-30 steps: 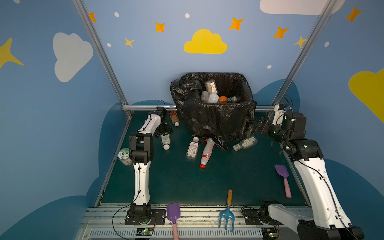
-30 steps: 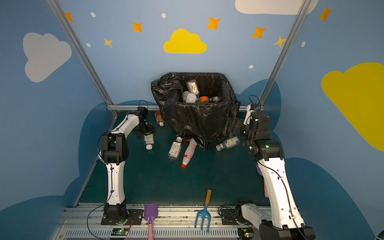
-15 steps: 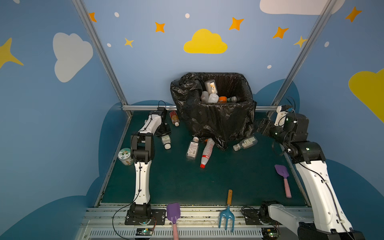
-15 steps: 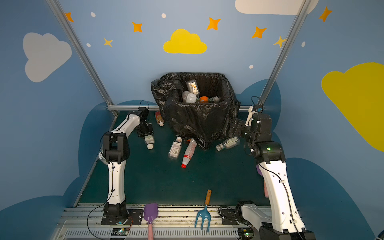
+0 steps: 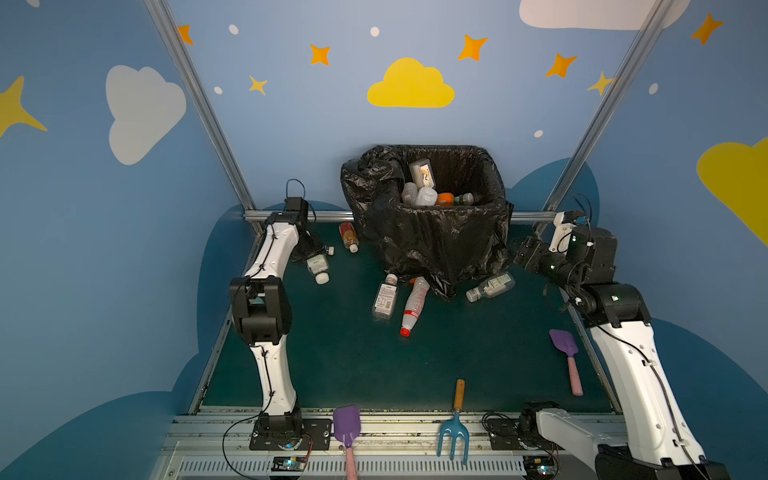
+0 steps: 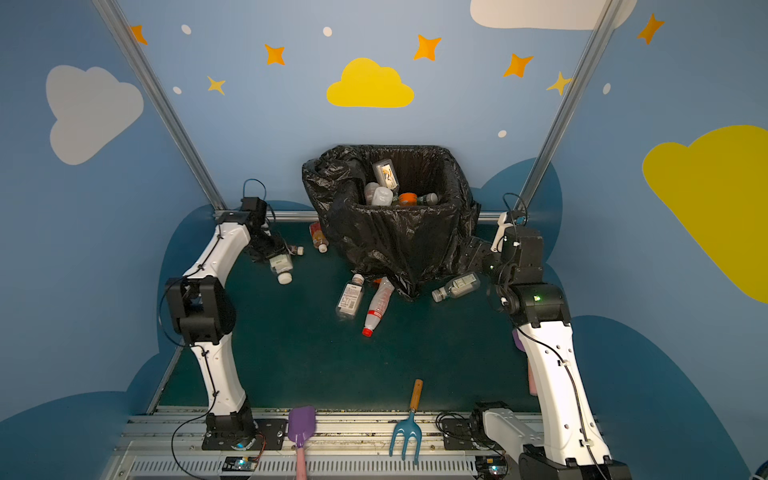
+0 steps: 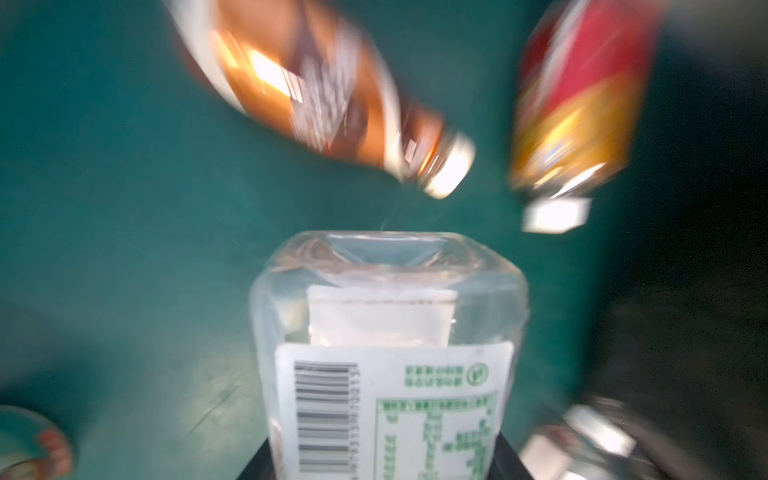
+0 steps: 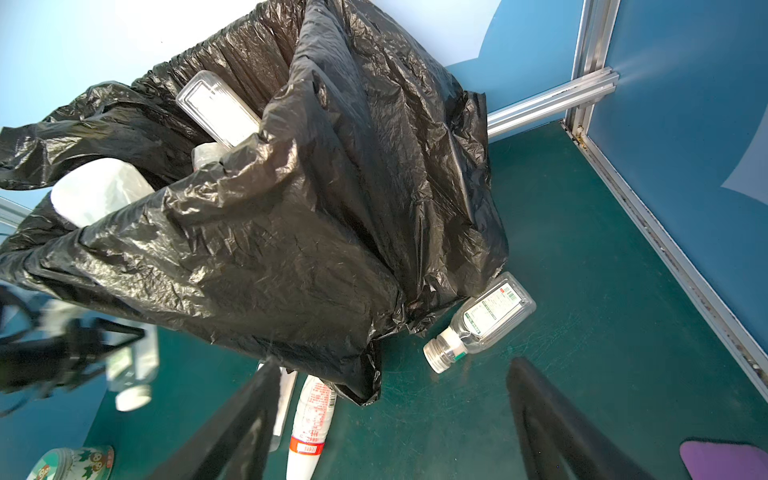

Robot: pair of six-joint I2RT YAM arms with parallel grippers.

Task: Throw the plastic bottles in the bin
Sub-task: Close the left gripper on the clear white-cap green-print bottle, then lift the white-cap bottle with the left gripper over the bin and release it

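Note:
My left gripper (image 5: 312,257) is shut on a clear bottle (image 7: 390,353) with a white cap and a green-printed label, held just above the green floor left of the bin (image 5: 424,245). Beyond it lie a brown bottle (image 7: 316,95) and a red-and-yellow bottle (image 7: 577,108). The black-lined bin holds several bottles (image 5: 426,193). In front of it lie a flat clear bottle (image 5: 385,296), a white bottle with a red cap (image 5: 414,305) and a clear bottle (image 8: 482,324). My right gripper (image 8: 395,399) hangs open and empty at the bin's right side, above that clear bottle.
A purple shovel (image 5: 565,353) lies by the right wall. Another purple shovel (image 5: 347,428) and a blue rake (image 5: 455,432) rest on the front rail. A round jar with a green-white lid (image 8: 70,461) sits far left. Aluminium rails edge the floor.
My left gripper has shut on the clear bottle and drawn it up and slightly left off the floor. The right arm has shifted a little; its jaws stay open.

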